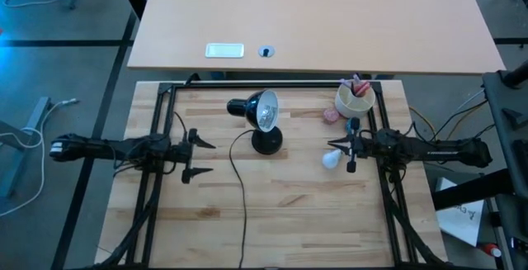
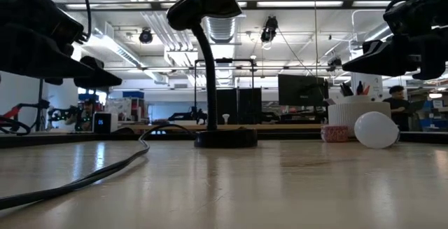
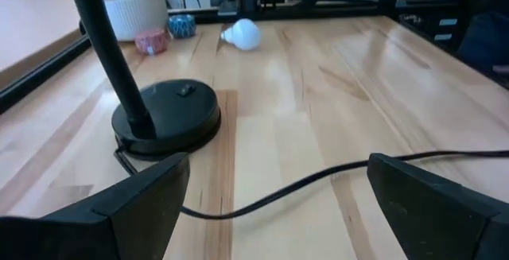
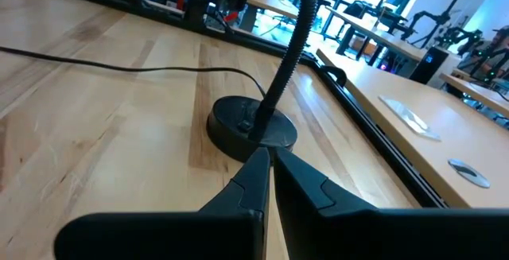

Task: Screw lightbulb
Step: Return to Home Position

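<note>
Seen from above, the lightbulb [image 1: 332,160] lies loose on the wooden surface [image 1: 289,220], just beside the right gripper [image 1: 338,145] and well apart from the black desk lamp [image 1: 264,115] at the centre. The right wrist view shows that gripper's fingers: they are pressed together with nothing between them, and point toward the lamp's round base [image 4: 250,129]. The left wrist view shows the left gripper [image 3: 280,166] with fingers spread wide and empty above the lamp's cable [image 3: 318,182]. Across the surface it shows the bulb on its side near a pink roll [image 3: 151,41], a blue roll [image 3: 181,26] and a ribbed white cup [image 3: 135,9]. The lamp's neck partly screens the cup. The low view confirms the bulb rests on the surface, with both arms above it
</note>
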You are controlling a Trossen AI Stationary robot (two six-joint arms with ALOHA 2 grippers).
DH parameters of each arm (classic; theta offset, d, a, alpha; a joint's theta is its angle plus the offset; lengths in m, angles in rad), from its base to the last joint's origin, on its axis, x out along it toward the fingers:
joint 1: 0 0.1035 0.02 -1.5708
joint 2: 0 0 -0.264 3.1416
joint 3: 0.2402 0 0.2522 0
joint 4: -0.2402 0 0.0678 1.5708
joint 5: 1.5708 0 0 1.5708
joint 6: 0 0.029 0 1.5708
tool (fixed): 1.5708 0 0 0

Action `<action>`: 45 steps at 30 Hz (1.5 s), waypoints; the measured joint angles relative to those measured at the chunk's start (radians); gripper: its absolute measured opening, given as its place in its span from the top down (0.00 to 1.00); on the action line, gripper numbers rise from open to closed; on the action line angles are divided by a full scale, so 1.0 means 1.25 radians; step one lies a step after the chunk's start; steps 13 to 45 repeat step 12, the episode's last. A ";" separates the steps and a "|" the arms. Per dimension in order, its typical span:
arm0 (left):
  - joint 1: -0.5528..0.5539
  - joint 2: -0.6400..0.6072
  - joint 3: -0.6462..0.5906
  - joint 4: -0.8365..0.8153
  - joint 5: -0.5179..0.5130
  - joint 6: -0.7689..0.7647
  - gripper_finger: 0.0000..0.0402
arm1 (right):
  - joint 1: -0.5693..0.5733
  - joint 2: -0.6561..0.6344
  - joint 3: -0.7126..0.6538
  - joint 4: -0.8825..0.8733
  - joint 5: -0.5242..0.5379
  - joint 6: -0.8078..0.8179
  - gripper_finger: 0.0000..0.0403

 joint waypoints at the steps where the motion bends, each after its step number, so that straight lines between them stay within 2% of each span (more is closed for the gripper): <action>1: 0.000 0.005 0.000 0.000 0.000 0.000 0.07 | 0.000 0.000 0.000 0.000 0.000 0.000 0.97; 12: 0.000 0.050 0.000 0.000 0.000 0.000 0.07 | 0.000 0.000 0.000 0.000 0.000 0.000 0.97; 45: 0.000 0.050 0.000 0.000 0.000 0.000 0.07 | 0.000 0.000 0.000 0.000 0.000 0.000 0.97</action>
